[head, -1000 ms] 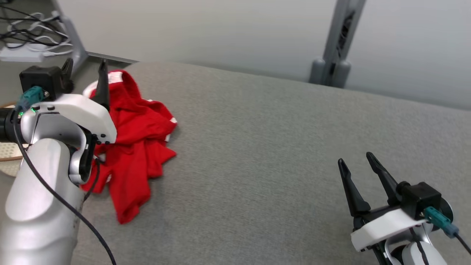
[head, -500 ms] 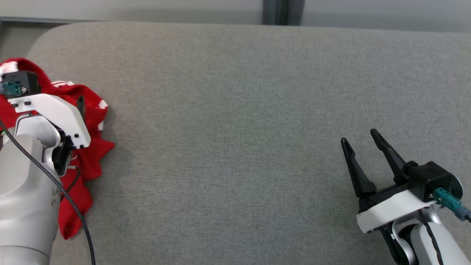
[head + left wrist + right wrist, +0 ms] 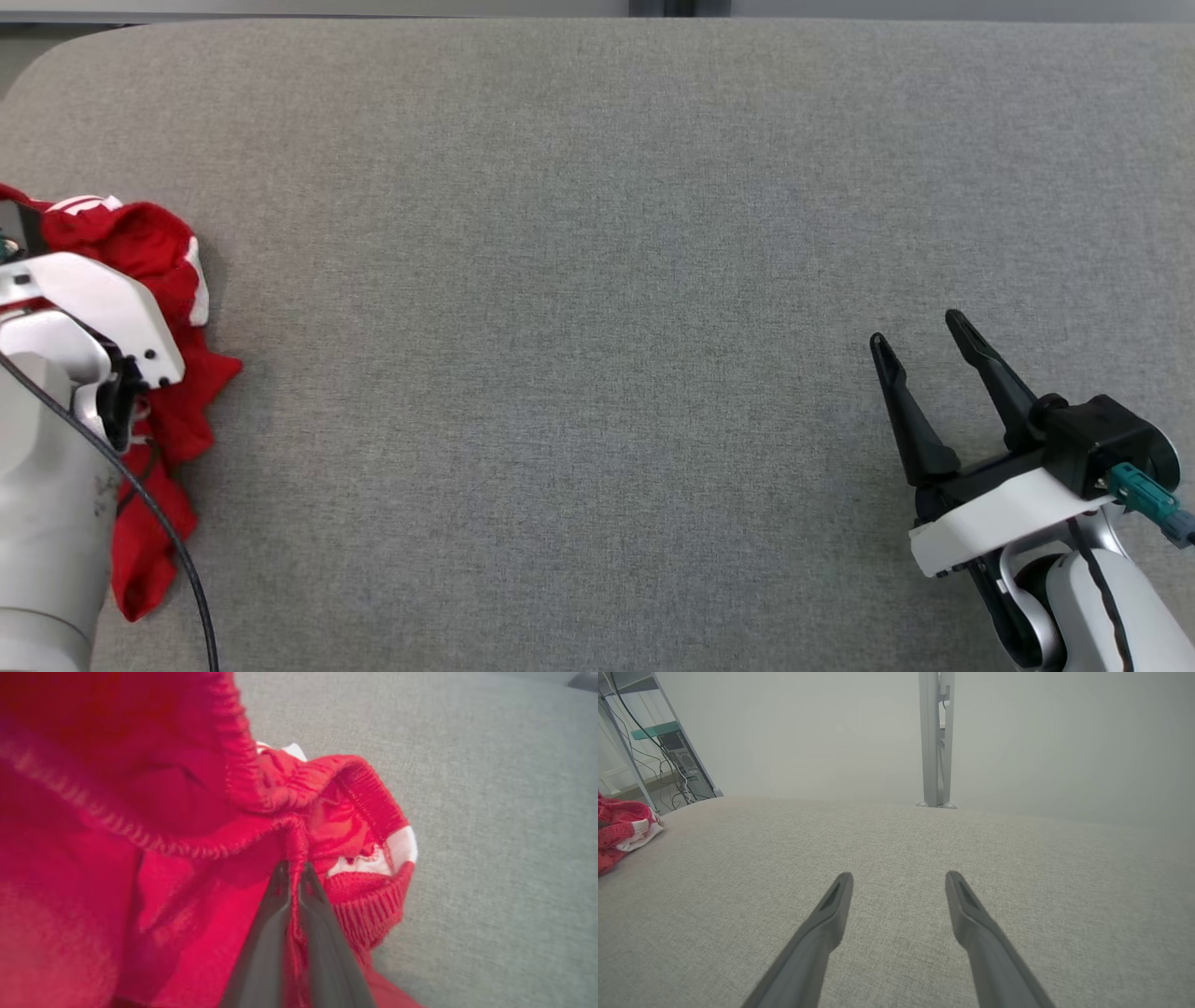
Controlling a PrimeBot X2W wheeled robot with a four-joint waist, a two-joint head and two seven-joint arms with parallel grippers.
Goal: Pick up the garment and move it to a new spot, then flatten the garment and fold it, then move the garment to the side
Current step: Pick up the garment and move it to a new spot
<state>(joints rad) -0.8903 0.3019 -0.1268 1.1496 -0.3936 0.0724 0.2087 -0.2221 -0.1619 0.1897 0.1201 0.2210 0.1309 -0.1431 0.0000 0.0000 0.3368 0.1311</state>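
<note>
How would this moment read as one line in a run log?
phase: pick-up | left gripper: shut on red garment | right gripper: open, empty

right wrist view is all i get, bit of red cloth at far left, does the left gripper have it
Observer: Yes. In the left wrist view the left gripper is shut on a thin bunched fold of the garment.
Operator: which part is it pinching
Observer: A seam right beside a ribbed cuff that has a white band.
Operator: where does the rest of it sit
Observer: In the head view it lies crumpled at the far left of the table, its left side hidden behind the left arm. Whether any of it is lifted, I cannot tell.
</note>
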